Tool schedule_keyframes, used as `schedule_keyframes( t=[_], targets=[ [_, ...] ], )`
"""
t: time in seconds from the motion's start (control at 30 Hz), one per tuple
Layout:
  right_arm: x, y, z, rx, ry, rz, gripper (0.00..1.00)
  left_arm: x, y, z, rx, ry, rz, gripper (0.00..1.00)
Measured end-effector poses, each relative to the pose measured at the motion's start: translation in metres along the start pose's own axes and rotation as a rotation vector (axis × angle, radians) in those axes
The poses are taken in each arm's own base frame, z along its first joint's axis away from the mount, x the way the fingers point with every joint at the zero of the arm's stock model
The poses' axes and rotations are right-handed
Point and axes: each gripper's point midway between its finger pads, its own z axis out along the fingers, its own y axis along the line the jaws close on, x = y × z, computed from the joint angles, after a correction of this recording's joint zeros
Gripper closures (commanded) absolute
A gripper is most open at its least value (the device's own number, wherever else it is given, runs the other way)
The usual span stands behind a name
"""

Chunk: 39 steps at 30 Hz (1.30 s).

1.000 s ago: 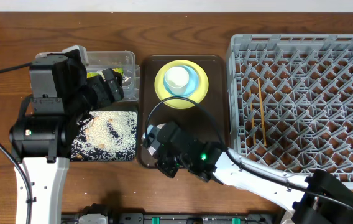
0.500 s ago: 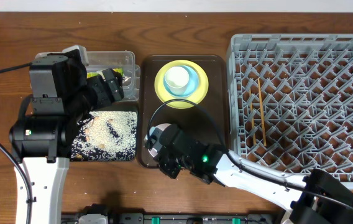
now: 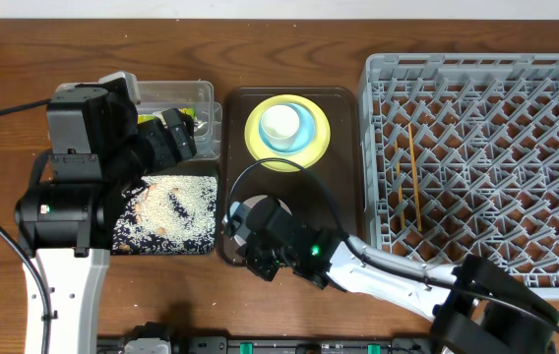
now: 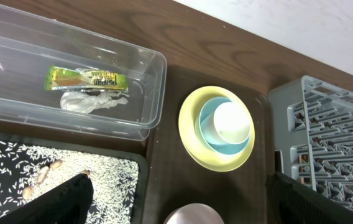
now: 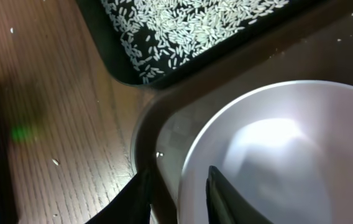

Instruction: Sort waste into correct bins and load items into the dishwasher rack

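Observation:
The white bowl (image 3: 246, 209) (image 5: 276, 155) sits upright in the near left corner of the dark brown serving tray (image 3: 343, 211). My right gripper (image 3: 248, 224) (image 5: 176, 196) is open and straddles its rim, one finger inside and one outside, with a gap showing. The yellow plate (image 3: 311, 147) carries the light blue bowl (image 3: 302, 133) and the white cup (image 3: 281, 123). Chopsticks (image 3: 413, 172) lie in the grey rack (image 3: 476, 69). The wrapper (image 4: 86, 79) and napkin (image 4: 92, 101) lie in the clear tub (image 4: 155, 68). Rice (image 3: 176, 202) covers the black tray (image 3: 166, 249). My left gripper (image 4: 189, 202) hangs open above the tubs.
A few rice grains lie on the wooden table (image 5: 52, 162) beside the black tray's corner. The rack stands right of the serving tray and reaches the table's right edge. My left arm's body (image 3: 73, 177) covers the left parts of both bins.
My right gripper has gone from shut on the white bowl's rim to open around it. The bowl stays on the serving tray. The left arm has not moved.

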Motion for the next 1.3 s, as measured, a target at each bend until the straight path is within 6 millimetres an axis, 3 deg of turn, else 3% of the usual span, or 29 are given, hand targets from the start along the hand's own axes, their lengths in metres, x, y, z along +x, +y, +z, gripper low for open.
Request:
schedule_keyframes(
  t=[0.37,0.6,0.87,1.13,1.3],
  targets=[
    [0.011,-0.006,0.0,0.032,0.045,0.03,0.72,0.0,0.0,0.0,0.0,0.001,0.0,0.08],
    [0.029,-0.013,-0.01,0.089,0.176,0.077,0.72,0.0,0.0,0.0,0.0,0.001,0.0,0.08],
    [0.032,-0.047,-0.035,0.293,0.287,0.084,0.71,0.0,0.0,0.0,-0.001,0.001,0.0,0.08],
    [0.044,-0.073,-0.048,0.387,0.34,0.112,0.7,0.0,0.0,0.0,-0.001,0.001,0.0,0.08],
    [0.043,-0.079,-0.049,0.405,0.332,0.118,0.67,0.0,0.0,0.0,-0.001,0.002,0.0,0.08]
  ],
)
